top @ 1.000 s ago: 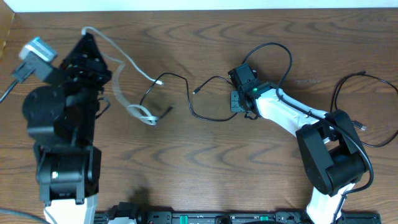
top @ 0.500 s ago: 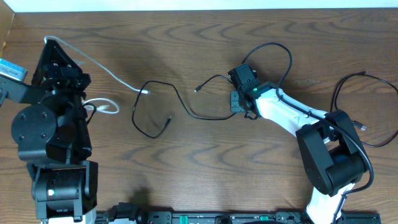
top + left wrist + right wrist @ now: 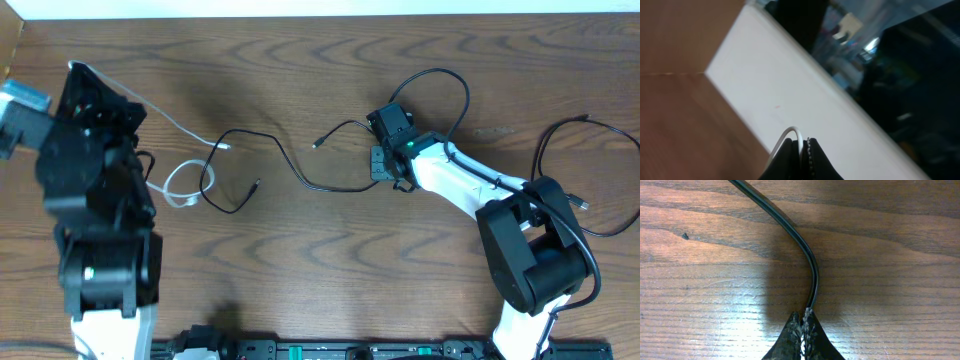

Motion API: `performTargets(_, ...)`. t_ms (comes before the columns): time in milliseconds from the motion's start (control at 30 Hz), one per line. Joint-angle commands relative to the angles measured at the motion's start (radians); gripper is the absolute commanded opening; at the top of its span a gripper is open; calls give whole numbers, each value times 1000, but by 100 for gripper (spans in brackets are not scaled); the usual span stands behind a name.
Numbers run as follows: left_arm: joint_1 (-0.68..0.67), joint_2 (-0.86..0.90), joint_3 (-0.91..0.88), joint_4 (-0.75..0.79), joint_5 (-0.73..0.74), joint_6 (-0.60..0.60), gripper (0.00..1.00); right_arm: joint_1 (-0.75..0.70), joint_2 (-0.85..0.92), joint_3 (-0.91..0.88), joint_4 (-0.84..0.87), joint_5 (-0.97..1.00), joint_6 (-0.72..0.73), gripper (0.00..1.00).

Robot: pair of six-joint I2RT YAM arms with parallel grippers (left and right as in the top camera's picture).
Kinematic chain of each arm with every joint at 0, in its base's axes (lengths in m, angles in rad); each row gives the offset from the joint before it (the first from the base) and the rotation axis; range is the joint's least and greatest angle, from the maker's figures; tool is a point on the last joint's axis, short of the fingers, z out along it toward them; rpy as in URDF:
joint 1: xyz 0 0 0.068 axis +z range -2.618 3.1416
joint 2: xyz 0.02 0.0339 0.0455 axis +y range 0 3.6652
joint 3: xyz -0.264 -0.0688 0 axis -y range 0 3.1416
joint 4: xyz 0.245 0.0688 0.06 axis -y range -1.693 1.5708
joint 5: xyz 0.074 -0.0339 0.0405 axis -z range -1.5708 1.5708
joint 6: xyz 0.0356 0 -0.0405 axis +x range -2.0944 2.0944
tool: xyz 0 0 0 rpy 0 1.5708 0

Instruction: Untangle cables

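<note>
Nearly untangled: left gripper (image 3: 802,141) clamped on white cable (image 3: 790,130), right gripper (image 3: 802,316) on black cable (image 3: 812,272), white tip at black loop.

The worktop (image 3: 330,260) is dark brown wood with strong wavy grain, and it fills nearly the whole overhead view. A pale strip runs along the top edge of the frame.

A thin black cable (image 3: 300,180) lies on the worktop at the centre. It snakes left from the middle of the frame, rises and then curls into an open loop left of centre, with one small plug end lying inside that loop. In the right wrist view the black cable lies flat on the grain, bending from the upper left towards the bottom centre.

A white cable (image 3: 178,190) forms a small coil on the worktop, just left of the black loop.
</note>
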Motion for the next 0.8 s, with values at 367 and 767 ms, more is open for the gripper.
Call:
performTargets(367,47,408,4,-113,-258,42,7,-3,1,1,0,16,17,1)
performTargets(767,146,766,4,-212,-220,38,8,-3,1,1,0,16,18,1)
